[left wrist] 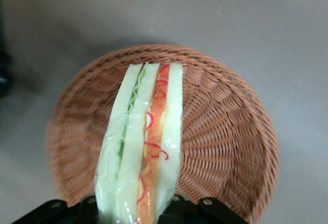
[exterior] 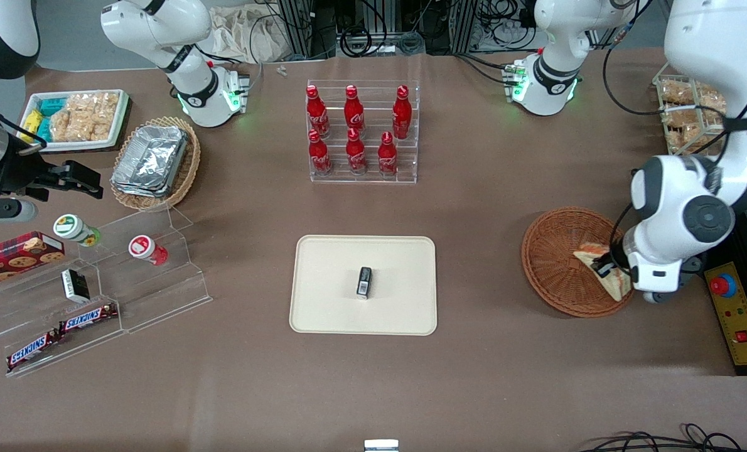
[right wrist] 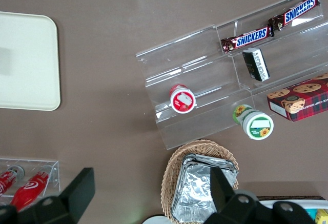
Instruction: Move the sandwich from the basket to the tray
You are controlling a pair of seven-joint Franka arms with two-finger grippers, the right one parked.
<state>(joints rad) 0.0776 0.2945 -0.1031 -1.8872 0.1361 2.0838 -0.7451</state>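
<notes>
The sandwich [exterior: 599,258] is a cream wedge with an orange-pink filling, wrapped in clear film. My left gripper [exterior: 609,270] is shut on it over the round reddish-brown basket [exterior: 552,263], at the working arm's end of the table. In the left wrist view the sandwich [left wrist: 146,137] stands on edge between the black fingers [left wrist: 177,208] of the gripper [left wrist: 136,211], with the basket [left wrist: 225,131] under it. The cream tray [exterior: 323,307] lies mid-table, toward the parked arm from the basket, with a small dark packet [exterior: 364,282] on it.
A clear rack of red bottles [exterior: 361,132] stands farther from the camera than the tray. A yellow control box with a red button [exterior: 724,285] lies beside the basket at the table's end. A wire basket of baked goods [exterior: 687,113] sits farther back there.
</notes>
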